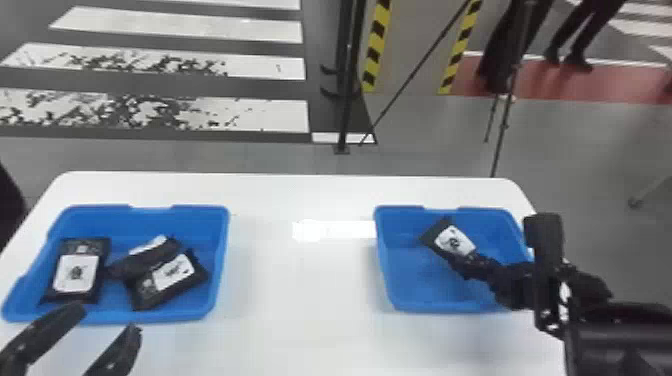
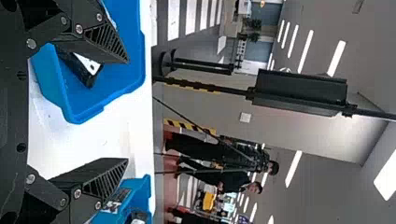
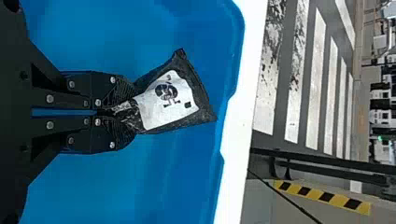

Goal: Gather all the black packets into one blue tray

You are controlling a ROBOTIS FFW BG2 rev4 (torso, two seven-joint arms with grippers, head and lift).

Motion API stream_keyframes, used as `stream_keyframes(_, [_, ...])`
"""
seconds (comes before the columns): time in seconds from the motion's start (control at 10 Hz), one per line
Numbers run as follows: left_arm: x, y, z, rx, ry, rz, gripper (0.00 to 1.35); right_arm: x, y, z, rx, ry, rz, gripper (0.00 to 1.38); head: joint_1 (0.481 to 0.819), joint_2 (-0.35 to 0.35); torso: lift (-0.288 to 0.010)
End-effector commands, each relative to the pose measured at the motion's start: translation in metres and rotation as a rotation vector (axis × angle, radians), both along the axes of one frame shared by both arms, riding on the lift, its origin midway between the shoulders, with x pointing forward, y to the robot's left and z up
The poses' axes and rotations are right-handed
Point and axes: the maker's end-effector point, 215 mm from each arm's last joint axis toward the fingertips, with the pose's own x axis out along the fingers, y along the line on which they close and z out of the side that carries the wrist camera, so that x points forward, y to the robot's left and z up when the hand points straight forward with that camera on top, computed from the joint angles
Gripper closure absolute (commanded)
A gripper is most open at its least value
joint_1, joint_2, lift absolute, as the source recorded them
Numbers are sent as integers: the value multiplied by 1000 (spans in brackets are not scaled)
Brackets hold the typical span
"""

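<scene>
Pickup: 1 packet (image 3: 173,100) is pinched by the right gripper (image 3: 130,110) — to be lifted into the left tray (image 1: 223,250); left gripper (image 2: 127,110) open.

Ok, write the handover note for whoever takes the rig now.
Right gripper: shut on a packet inside the right tray; can't tell if the packet touches its floor.
Left gripper: open, empty, by the left tray's near edge.
Done: three packets share the left tray.
Left: the held packet, probably to join them.
</scene>
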Motion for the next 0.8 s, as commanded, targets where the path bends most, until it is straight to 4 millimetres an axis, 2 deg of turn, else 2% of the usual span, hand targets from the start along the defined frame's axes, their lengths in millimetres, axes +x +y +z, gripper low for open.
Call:
stream_keyframes(0.0, [7,-7,0,-5,9,-31,309,-8,3,29,-19,-59,8,1282,695,-138,-110])
stream_keyframes(0.1, [12,-14,-4,-20,32,-54,314,-16,13,56,-28,-113,28,1282,695,-143,-110])
stream_keyframes(0.2, [20,-20,-5,-35,52,-75,314,-27,45,78,-6,-151,82,1282,695,-147,-110])
stream_keyframes(0.3, [31,-29,-2,-52,60,-117,315,-39,86,96,22,-177,149,1282,695,-133,-110])
stream_keyframes(0.5, [58,-67,9,-139,56,-227,312,-62,148,110,115,-186,251,1282,695,-76,-110])
stream_keyframes(0.7, [86,-113,16,-235,86,-393,315,-73,177,125,139,-201,308,1282,695,-40,-110])
